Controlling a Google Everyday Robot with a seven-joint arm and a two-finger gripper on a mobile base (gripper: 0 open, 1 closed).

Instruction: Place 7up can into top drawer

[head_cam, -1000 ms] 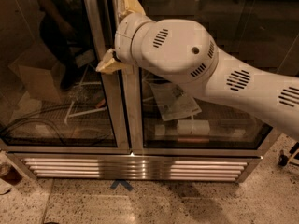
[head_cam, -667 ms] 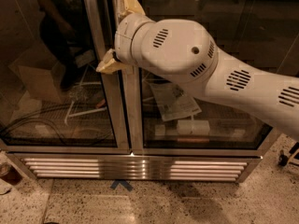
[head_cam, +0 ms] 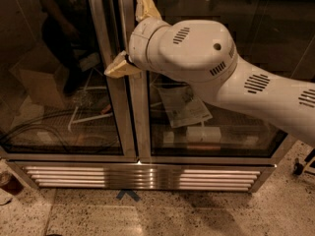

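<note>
My gripper is at the upper middle of the camera view, on the end of the big white arm that comes in from the right. Its two cream fingers are spread wide, one fingertip pointing up and the other fingertip pointing left. It is open, and nothing shows between the fingers. It hangs in front of the metal post between two glass doors. The 7up can and the top drawer are out of view.
A glass-door cabinet fills the view, with a left door and a right door and a slatted metal grille below. Speckled floor with a blue tape mark lies in front. A caster sits at the right.
</note>
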